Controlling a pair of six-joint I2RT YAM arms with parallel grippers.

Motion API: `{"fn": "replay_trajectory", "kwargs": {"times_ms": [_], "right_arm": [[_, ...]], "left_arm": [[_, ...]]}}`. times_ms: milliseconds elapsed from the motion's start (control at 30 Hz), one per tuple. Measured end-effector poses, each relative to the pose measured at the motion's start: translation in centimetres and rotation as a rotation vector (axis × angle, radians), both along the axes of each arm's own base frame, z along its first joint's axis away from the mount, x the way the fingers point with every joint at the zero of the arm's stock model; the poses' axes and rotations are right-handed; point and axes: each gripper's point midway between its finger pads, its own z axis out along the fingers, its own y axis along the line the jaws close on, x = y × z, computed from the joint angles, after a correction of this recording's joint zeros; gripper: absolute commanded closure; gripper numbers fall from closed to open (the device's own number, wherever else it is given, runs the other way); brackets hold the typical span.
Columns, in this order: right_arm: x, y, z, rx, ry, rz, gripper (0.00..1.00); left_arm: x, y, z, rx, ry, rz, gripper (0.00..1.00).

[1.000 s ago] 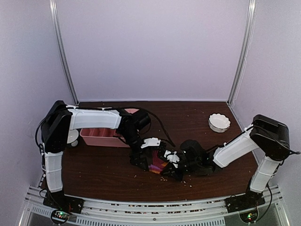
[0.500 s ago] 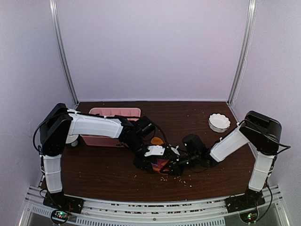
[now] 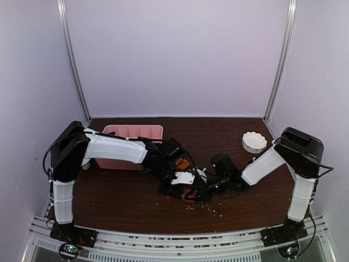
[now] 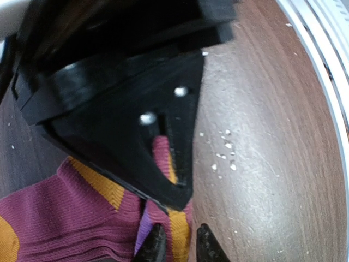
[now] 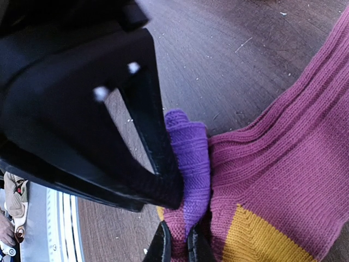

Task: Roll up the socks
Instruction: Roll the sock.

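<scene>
Socks: your socks [image 5: 283,164] lie on the worktop [image 3: 120,202], front-centre, between the two tools. They are soft ribbed knit in bands of dark red, orange and purple, bunched into folds.
Left tool: your left tool [image 4: 180,246] is closing around an orange-and-purple fold, with a slim black tip on either side of the cloth.
Right tool: your right tool [image 5: 180,248] is closed, its tips nearly meeting on a puffy purple fold.
Black wedge: the wedge [image 4: 125,109] is matte, triangular and hard-edged, with two pale screw heads. It presses into the knit.
Worktop: dark brown with fine wood grain and a slight sheen.
Crumbs: pale specks [image 4: 226,147] are scattered just beside the socks.
Tray: the tray [image 3: 133,130] is pink, rectangular and smooth-walled. It sits back left, well apart from the socks.
Bowl: the bowl [image 3: 254,142] is white and round with a scalloped rim. It sits back right.
</scene>
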Motion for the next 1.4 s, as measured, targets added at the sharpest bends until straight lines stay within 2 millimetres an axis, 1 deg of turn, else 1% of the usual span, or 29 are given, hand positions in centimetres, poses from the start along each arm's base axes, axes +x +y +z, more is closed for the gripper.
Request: {"fn": "replay_trajectory", "kwargs": {"times_ms": [167, 233, 400, 433, 500, 633, 733, 867, 967, 1000, 1033, 1067, 1100, 1133, 1200, 1267, 1333, 1400], "right_arm": [[-0.1, -0.4, 0.0, -0.005, -0.01, -0.011, 1.0], [-0.2, -0.7, 0.1, -0.01, -0.02, -0.022, 0.96], [-0.2, -1.6, 0.4, -0.013, -0.042, -0.069, 0.65], [-0.3, -1.9, 0.6, -0.005, -0.055, -0.078, 0.62], [-0.5, -2.6, 0.9, 0.009, -0.063, -0.111, 0.62], [-0.9, -3.8, 1.3, 0.024, -0.093, -0.158, 0.63], [-1.2, -4.8, 1.4, 0.023, -0.116, -0.187, 0.64], [-1.8, -6.6, 1.4, 0.012, -0.147, -0.229, 0.64], [-1.8, -7.8, 2.4, 0.022, -0.214, -0.273, 0.64], [-1.5, -8.1, 3.1, 0.03, -0.254, -0.292, 0.78], [-1.2, -8.3, 4.0, 0.044, -0.288, -0.311, 0.98], [-0.6, -8.3, 5.4, 0.065, -0.335, -0.332, 0.43], [-0.1, -8.3, 6.5, 0.084, -0.373, -0.349, 0.05], [0.5, -8.4, 7.9, 0.109, -0.401, -0.378, 0.0], [1.9, -8.7, 9.8, 0.122, -0.453, -0.446, 0.0], [3.1, -8.9, 10.8, 0.111, -0.475, -0.49, 0.0], [3.9, -9.3, 11.2, 0.109, -0.49, -0.521, 0.0], [4.4, -10.9, 11.3, 0.103, -0.501, -0.598, 0.0]], "left_arm": [[0.7, -0.5, -0.4, 0.016, 0.034, 0.007, 0.89], [0.7, -0.6, -0.5, 0.02, 0.058, 0.006, 0.89], [0.8, -1.3, -0.8, 0.03, 0.143, 0.002, 0.91], [0.8, -1.4, -0.8, 0.038, 0.166, 0.003, 0.91], [0.5, -1.6, -0.8, 0.041, 0.208, -0.012, 0.91], [0.0, -1.3, -1.2, 0.08, 0.271, -0.004, 0.92], [0.0, -1.2, -1.2, 0.093, 0.305, 0.012, 0.92], [-0.2, -0.8, -1.2, 0.11, 0.349, 0.03, 0.92], [-0.4, -0.4, -1.1, 0.135, 0.406, 0.042, 0.92], [-0.5, -0.3, -1.1, 0.144, 0.432, 0.046, 0.92], [-0.6, -0.2, -1.2, 0.153, 0.46, 0.051, 0.92], [-0.7, -0.2, -1.2, 0.158, 0.486, 0.053, 0.91], [-0.7, -0.1, -1.2, 0.162, 0.508, 0.055, 0.91], [-0.8, 0.0, -1.2, 0.167, 0.532, 0.057, 0.91], [-1.1, 0.3, -1.2, 0.179, 0.573, 0.06, 0.91], [-1.5, 0.8, -1.2, 0.201, 0.605, 0.066, 0.91], [-1.8, 1.1, -1.2, 0.217, 0.621, 0.067, 0.91], [-2.0, 1.4, -1.2, 0.229, 0.63, 0.067, 0.91]]}}
